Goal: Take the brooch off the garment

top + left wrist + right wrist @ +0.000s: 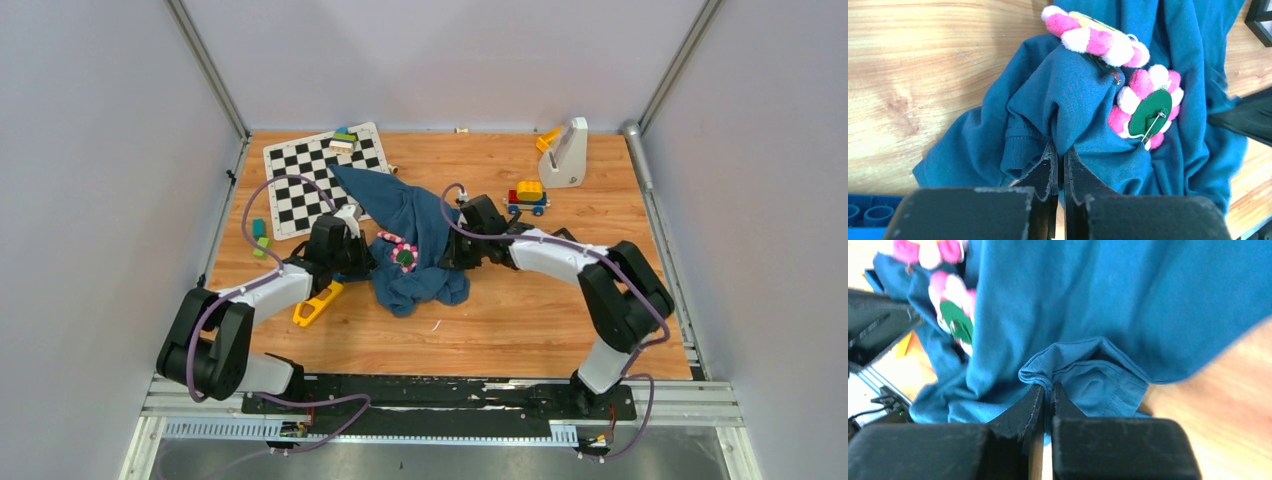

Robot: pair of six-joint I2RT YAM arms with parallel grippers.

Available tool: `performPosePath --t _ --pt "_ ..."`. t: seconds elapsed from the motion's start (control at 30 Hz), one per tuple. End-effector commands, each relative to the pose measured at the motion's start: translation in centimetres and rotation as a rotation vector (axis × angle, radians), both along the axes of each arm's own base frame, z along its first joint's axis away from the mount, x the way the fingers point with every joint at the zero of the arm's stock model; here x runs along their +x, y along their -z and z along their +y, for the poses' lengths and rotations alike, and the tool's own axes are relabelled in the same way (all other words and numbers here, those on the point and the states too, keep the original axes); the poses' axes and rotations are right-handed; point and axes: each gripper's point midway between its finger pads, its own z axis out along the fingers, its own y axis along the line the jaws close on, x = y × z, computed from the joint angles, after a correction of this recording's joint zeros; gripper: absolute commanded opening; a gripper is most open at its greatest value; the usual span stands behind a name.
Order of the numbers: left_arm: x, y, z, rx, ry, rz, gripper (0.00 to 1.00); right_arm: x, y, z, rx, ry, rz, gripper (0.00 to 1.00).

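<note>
Brooch (1149, 109) sits pinned on blue garment (1068, 100); left end effector (1058, 167) and right end effector (1046, 396) each pinch its folds.

The right gripper (1047, 395) pinches a folded hem of the blue garment (1108, 300); the pink-and-white brooch (959, 322) sits on the cloth beyond.

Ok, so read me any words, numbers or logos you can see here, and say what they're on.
None can be read in any view.
On the chessboard: plain squares, no edge letters visible.
On the garment: plain blue, no print showing.
On the brooch: no lettering.
On the toy car and white stand: too small to tell.
</note>
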Motion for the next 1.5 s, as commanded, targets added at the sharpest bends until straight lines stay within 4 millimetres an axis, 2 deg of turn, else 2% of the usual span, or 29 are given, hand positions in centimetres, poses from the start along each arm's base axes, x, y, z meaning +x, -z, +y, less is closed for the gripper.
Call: performPosePath --t 0.0,0.03,0.07,0.1,0.13,0.2,0.23,0.33,0.47,0.53,0.57,0.63,0.73,0.8,0.87,0.9,0.93,1.03,1.13,1.23,1.37,1.43,1.47 --pt "0.7 -1.9 1.0 0.045 -0.034 -0.057 0.01 1.0 -7.6 -0.1 0.146 -0.012 -0.265 0.00" --pt "0.8 -2.3 1.0 0.044 -0.032 -0.067 0.02 1.0 -9.3 -0.2 0.173 -0.027 -0.316 0.00" --pt "0.4 -2.5 1.2 0.050 -0.037 -0.063 0.07 0.7 -10.9 -0.2 0.200 -0.046 -0.363 0.00" --pt "0.4 -2.9 1.3 0.050 -0.039 -0.067 0.12 0.6 -13.3 -0.1 0.243 -0.065 -0.438 0.00" --pt "0.0 -3.4 1.5 0.052 -0.043 -0.068 0.21 0.3 -15.0 -0.1 0.273 -0.082 -0.490 0.00" --pt "-0.3 -5.0 1.7 0.045 -0.051 -0.086 0.33 -0.3 -17.9 0.0 0.316 -0.125 -0.582 0.00" --pt "-0.7 -5.4 1.9 0.046 -0.054 -0.079 0.40 -0.4 -18.9 -0.2 0.321 -0.130 -0.609 0.00" --pt "-1.6 -8.4 2.6 0.028 -0.086 -0.135 0.48 -1.0 -19.8 -0.5 0.309 -0.144 -0.599 0.00" --pt "-2.6 -10.0 3.2 0.028 -0.108 -0.127 0.52 -4.8 -17.1 -0.1 0.346 -0.240 -0.409 0.00" --pt "-2.8 -9.9 2.9 0.037 -0.086 -0.106 0.53 -7.5 -14.9 0.2 0.386 -0.289 -0.282 0.00" --pt "-2.9 -9.8 2.3 0.033 -0.056 -0.105 0.54 -9.4 -12.7 -0.1 0.376 -0.283 -0.192 0.00" --pt "-2.7 -9.1 1.1 0.035 -0.004 -0.085 0.54 -11.5 -9.4 -1.2 0.321 -0.251 -0.095 0.01" --pt "-2.4 -8.4 -0.1 0.050 0.040 -0.062 0.54 -12.1 -5.5 -4.0 0.184 -0.123 -0.008 0.03" --pt "-2.1 -7.4 -0.7 0.046 0.062 -0.039 0.55 -11.6 -3.0 -6.2 0.046 -0.033 0.017 0.11" --pt "-1.5 -6.2 -1.3 0.035 0.067 -0.028 0.55 -10.5 -1.8 -7.8 -0.072 0.035 0.016 0.28" --pt "-1.1 -5.3 -1.6 0.035 0.073 -0.014 0.55 -10.1 -1.9 -8.0 -0.097 0.035 0.005 0.40" --pt "-1.0 -4.9 -1.8 0.036 0.081 -0.008 0.54 -9.4 -2.4 -7.7 -0.103 0.031 -0.013 0.47" --pt "-0.4 -3.3 -2.2 0.037 0.087 0.017 0.55 -7.0 -4.9 -6.3 -0.088 0.015 -0.091 0.57" --pt "-0.1 -2.7 -2.7 0.019 0.082 0.030 0.56 -4.3 -7.8 -4.3 -0.065 -0.016 -0.165 0.64" --pt "0.1 -2.8 -2.8 0.008 0.074 0.033 0.55 -1.0 -10.4 -2.1 -0.052 -0.035 -0.236 0.64" --pt "0.0 -2.6 -2.5 0.005 0.053 0.028 0.50 1.8 -10.2 1.1 -0.025 -0.117 -0.258 0.62" --pt "-0.2 -2.3 -2.4 -0.002 0.048 0.039 0.41 2.5 -9.6 2.9 0.011 -0.192 -0.282 0.60" --pt "-0.3 -2.2 -2.3 -0.003 0.043 0.043 0.28 2.9 -9.3 3.7 0.030 -0.218 -0.297 0.59"
